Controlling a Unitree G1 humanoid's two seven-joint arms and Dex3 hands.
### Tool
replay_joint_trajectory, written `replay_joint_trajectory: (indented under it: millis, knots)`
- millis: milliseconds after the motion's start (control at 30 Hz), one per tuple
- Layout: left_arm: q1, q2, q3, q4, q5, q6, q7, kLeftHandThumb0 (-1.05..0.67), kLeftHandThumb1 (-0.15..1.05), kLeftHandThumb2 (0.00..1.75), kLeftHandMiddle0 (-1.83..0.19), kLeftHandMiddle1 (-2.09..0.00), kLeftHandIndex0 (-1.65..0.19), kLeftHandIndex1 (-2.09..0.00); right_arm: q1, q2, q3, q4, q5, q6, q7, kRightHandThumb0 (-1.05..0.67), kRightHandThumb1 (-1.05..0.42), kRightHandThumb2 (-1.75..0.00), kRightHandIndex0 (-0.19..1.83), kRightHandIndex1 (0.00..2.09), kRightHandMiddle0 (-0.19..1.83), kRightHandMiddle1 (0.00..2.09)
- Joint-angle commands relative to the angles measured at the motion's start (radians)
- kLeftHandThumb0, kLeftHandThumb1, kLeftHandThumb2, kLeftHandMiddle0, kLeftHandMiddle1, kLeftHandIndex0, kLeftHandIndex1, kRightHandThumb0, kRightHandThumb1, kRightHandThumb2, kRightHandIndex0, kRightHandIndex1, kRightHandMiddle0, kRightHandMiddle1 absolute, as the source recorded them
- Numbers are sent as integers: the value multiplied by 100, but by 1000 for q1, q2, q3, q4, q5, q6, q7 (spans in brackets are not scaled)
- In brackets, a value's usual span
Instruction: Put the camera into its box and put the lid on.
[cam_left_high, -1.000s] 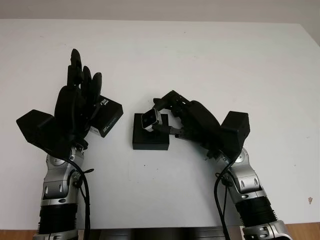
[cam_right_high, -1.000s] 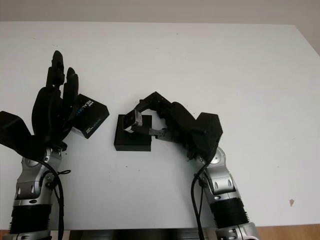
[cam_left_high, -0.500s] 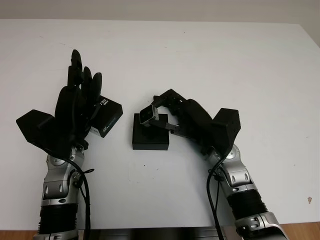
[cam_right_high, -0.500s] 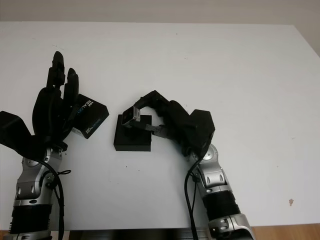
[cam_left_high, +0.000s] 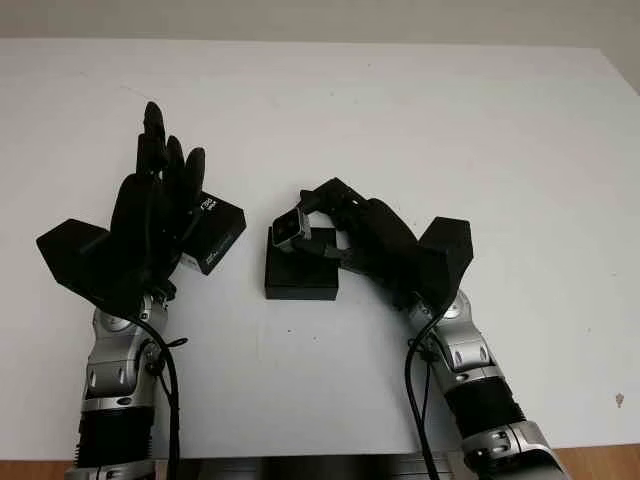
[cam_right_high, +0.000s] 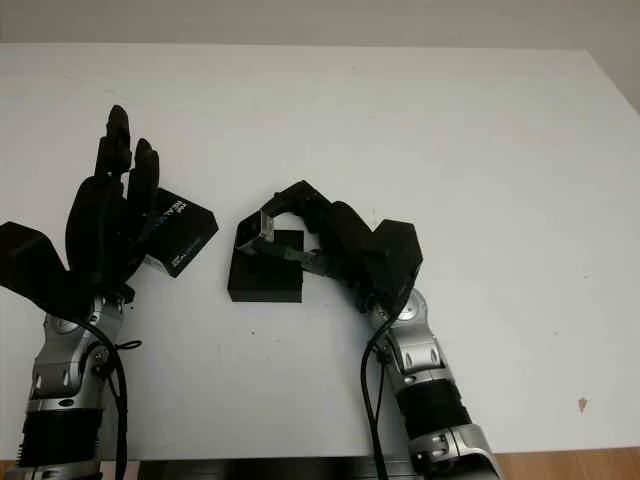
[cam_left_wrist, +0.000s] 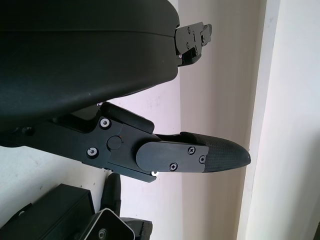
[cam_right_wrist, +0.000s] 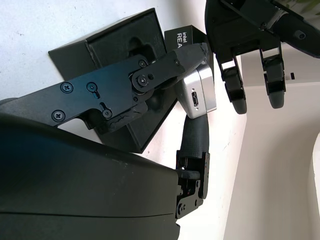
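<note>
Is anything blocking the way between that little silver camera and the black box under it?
Nothing visible does. The right hand holds the camera just over the open box; the lid sits off to the side by the open left hand.

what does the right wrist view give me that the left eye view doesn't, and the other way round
Right wrist view adds the port on the camera's silver side and the shaped recess in the box.
Left eye view adds the layout on the table: the lid lies left of the box, partly behind the open left hand, and both arms come up from below.
Shared: the right hand holding the camera over the box, not yet seated in it.
</note>
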Motion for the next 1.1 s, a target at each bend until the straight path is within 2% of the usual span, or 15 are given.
replay_joint_trajectory:
  millis: [0,600,1067]
  knots:
    - [1,8,-2,5,6,-11,-2,-74,105,35,19,0,19,0,21,-8,5,-28,-7,-9,6,-47,-105,-12,-19,72,18,190]
    - [5,2,-1,3,9,-17,3,-73,105,35,19,0,19,0,70,-16,2,-88,-27,36,-11,-45,-105,-11,-19,69,19,194]
    - [11,-3,3,6,-3,-24,0,-74,105,33,19,0,19,0,87,-16,13,-76,-51,27,-20,-42,-105,-12,-19,72,18,195]
